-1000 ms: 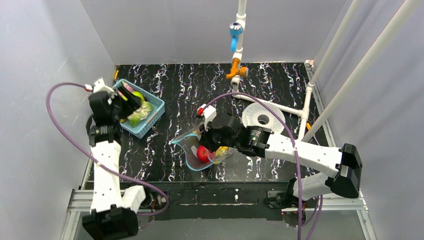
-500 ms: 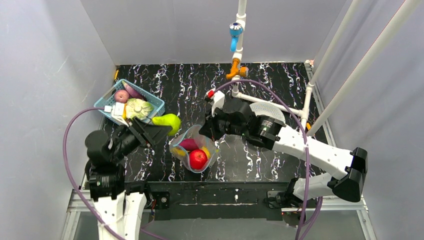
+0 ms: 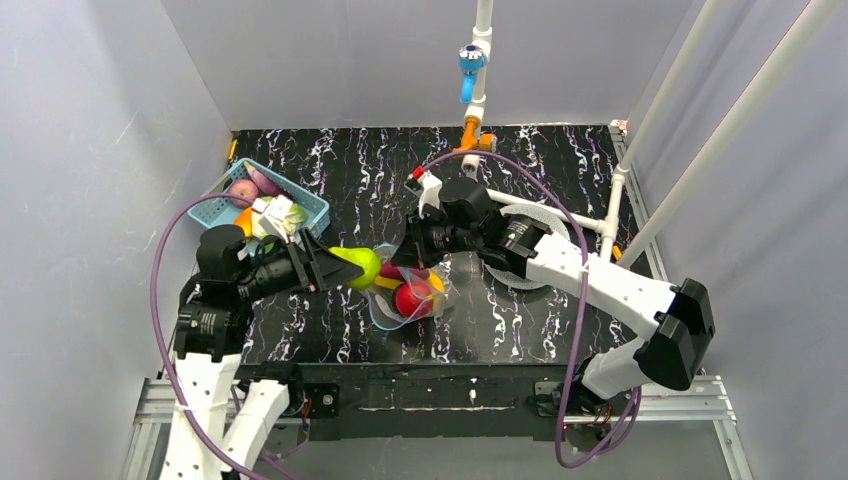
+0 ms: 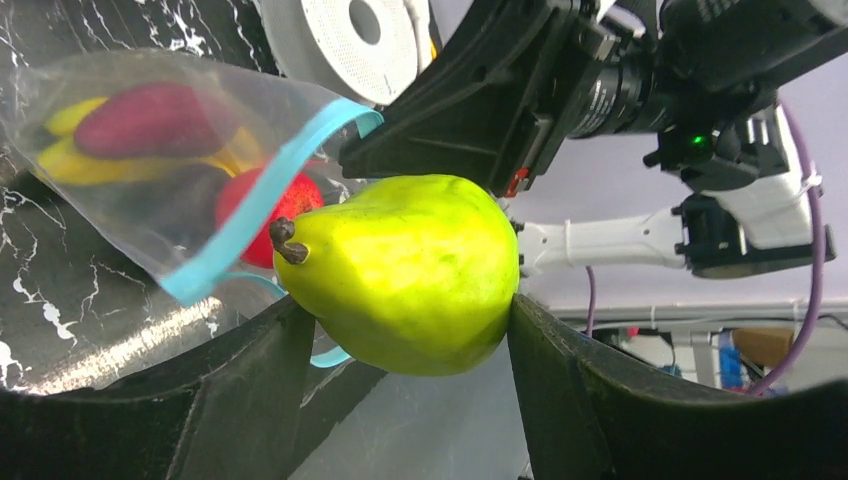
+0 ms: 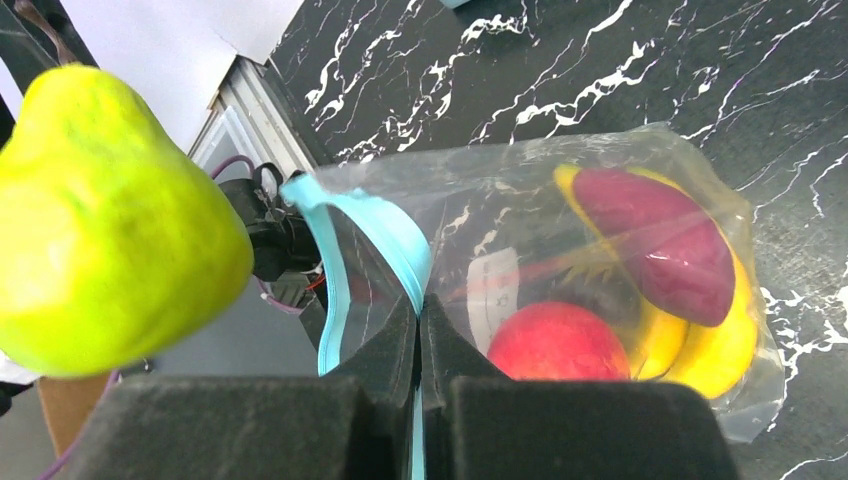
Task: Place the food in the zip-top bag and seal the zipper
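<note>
Top view: L pincer (image 3: 345,268) is spread wide around a green pear (image 3: 362,266), pinching it btwn both fingers, off the surface (image 3: 520,320). The pear sits just at 9 o'clock of the zip-top bag (image 3: 437,292), which is near the surface's centre. R pincer (image 3: 412,255) is at the bag's 12 o'clock, on its rim. A red apple (image 3: 411,300) shows inside the bag. Blue basket (image 3: 222,197) w/ more food is at 10 o'clock of the surface, well apart from the bag.

L wrist view: the pear fills the middle, stem end twd 9 o'clock. Black fingers (image 4: 250,390) touch it at 7 and 4 o'clock. The bag is at the pear's 10 o'clock, its teal zipper (image 4: 270,195) running diagonally, mouth open. Inside are a purple piece (image 4: 150,120), a yellow banana (image 4: 65,160) and the apple. A white perforated disc (image 4: 345,35) is at 12 o'clock.

R wrist view: R pincer is pressed together on one lip of the zipper, pinching it. The other lip loops off twd 11 o'clock, so the mouth gapes. The pear hangs at 9 o'clock, just beside the mouth, outside the bag. The bag body lies twd 3 o'clock on the surface w/ apple, purple piece, banana and a white label (image 5: 495,290).
</note>
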